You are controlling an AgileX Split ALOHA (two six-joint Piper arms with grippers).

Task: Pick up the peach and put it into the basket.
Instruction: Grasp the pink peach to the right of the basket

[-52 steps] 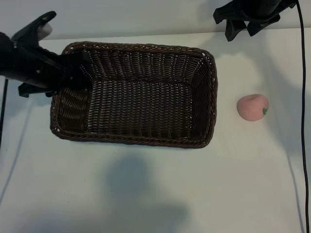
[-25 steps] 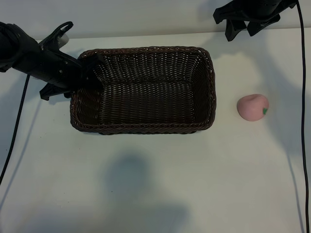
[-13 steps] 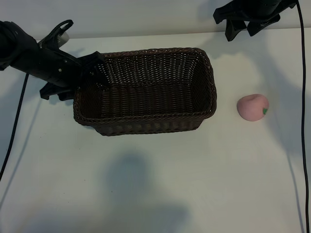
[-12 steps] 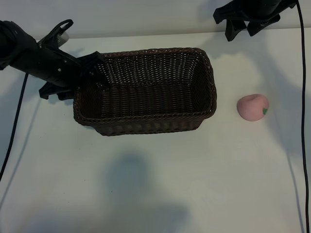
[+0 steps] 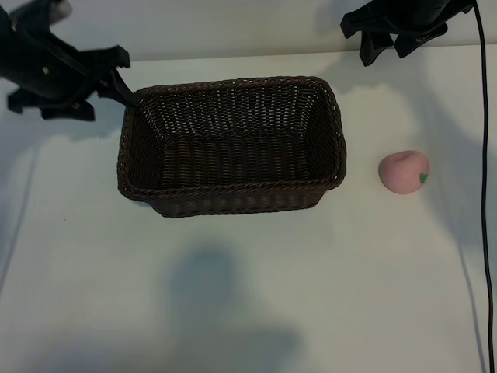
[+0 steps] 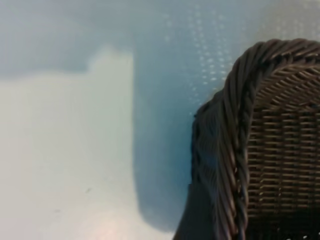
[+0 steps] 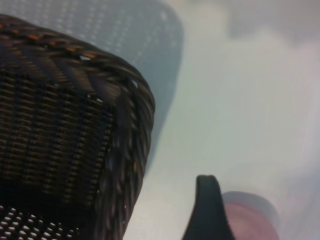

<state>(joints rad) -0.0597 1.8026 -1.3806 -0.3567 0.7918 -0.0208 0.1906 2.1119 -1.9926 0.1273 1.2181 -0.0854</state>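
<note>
Near the right edge of the worktop sits the peach, free-standing, well apart from the basket, which stands mid-worktop toward the far side. Peach not yet touched.

Left end effector hovers at the basket's far-left corner, fingers spread, nothing in them, just off the rim. Right end effector hangs over the far-right corner of the worktop, above and beyond the peach; fingers stand apart, empty. Right wrist view shows one finger tip w/ the peach just past it, basket corner nearby.

Handling, by the look: peach prob. light, soft matte skin, so decent friction but it may squash or roll if nudged off-centre. Best hold: across its widest middle, fingers straddling from above, moderate squeeze. Basket is deep and wide vs. the fruit, so a drop from just over the rim should do.
</note>
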